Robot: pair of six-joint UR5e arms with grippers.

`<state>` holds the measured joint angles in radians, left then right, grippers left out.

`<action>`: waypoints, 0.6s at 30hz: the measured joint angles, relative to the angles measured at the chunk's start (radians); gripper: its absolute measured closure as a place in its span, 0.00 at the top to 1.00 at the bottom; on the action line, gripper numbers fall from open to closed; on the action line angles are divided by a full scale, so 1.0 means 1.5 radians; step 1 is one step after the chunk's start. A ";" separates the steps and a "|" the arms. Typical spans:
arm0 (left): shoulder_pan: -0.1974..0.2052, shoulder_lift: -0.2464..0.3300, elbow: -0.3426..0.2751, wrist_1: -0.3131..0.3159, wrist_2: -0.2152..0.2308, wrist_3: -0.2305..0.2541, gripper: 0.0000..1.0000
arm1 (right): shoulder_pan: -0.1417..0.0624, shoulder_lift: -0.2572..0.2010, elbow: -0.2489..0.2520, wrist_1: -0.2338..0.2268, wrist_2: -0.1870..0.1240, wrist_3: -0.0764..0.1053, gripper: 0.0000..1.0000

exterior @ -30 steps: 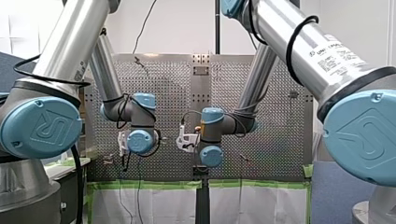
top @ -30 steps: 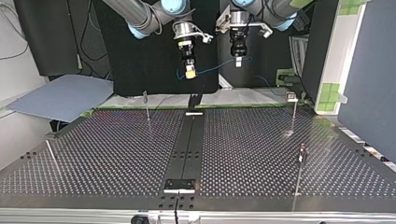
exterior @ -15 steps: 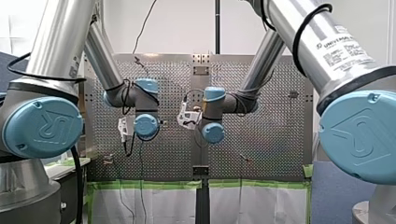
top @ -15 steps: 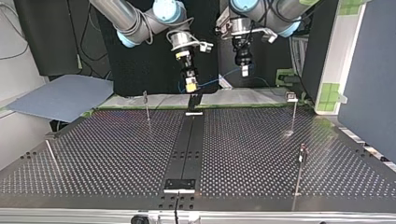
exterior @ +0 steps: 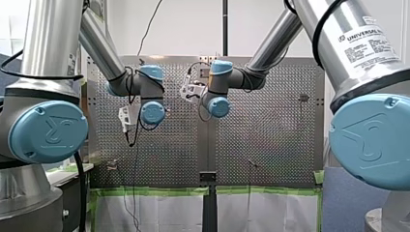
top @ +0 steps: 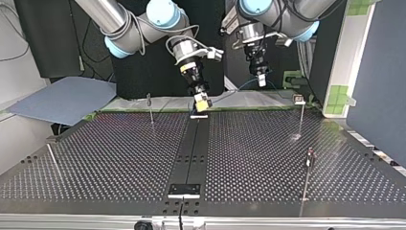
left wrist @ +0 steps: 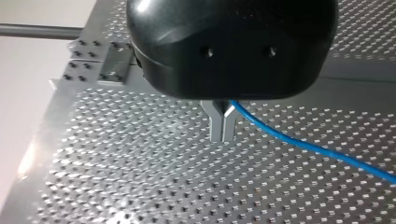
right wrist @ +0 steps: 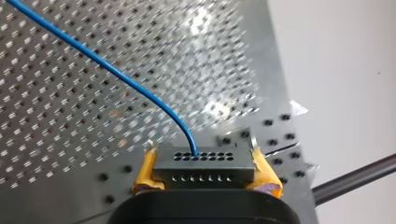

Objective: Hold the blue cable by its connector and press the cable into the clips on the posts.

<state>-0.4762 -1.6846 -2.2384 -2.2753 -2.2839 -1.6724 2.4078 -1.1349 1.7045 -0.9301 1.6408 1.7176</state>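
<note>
In the right wrist view my right gripper is shut on the grey connector, a yellow pad on each side of it. The blue cable leaves the connector and runs off over the perforated table. In the left wrist view my left gripper has its metal fingers shut on the blue cable, which trails away to one side. In the top view my right gripper hangs just above the far end of the black centre rail. My left gripper is to its right and higher.
Thin posts stand on the table in the top view: one at the far left, one at the far right, one at the near right and a leaning one at the near left. A blue sheet lies beyond the table's left corner.
In the top view both grippers have come down and slightly to the right towards the table's far edge, with the cable between them. The right gripper now tilts over the centre rail's end.
</note>
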 joint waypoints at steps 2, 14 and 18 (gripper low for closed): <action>0.003 0.011 0.007 -0.010 -0.001 -0.003 0.00 | -0.002 -0.012 -0.003 0.012 -0.012 -0.001 0.00; 0.026 0.080 0.057 -0.071 -0.021 -0.023 0.00 | -0.009 -0.075 -0.006 0.076 -0.076 -0.004 0.00; 0.035 0.103 0.075 -0.094 -0.021 -0.027 0.00 | -0.015 -0.080 -0.010 0.096 -0.091 -0.004 0.00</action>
<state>-0.4231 -1.5303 -2.1266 -2.4167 -2.3159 -1.7129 2.3852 -1.2556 1.6889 -0.7858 1.5036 1.7123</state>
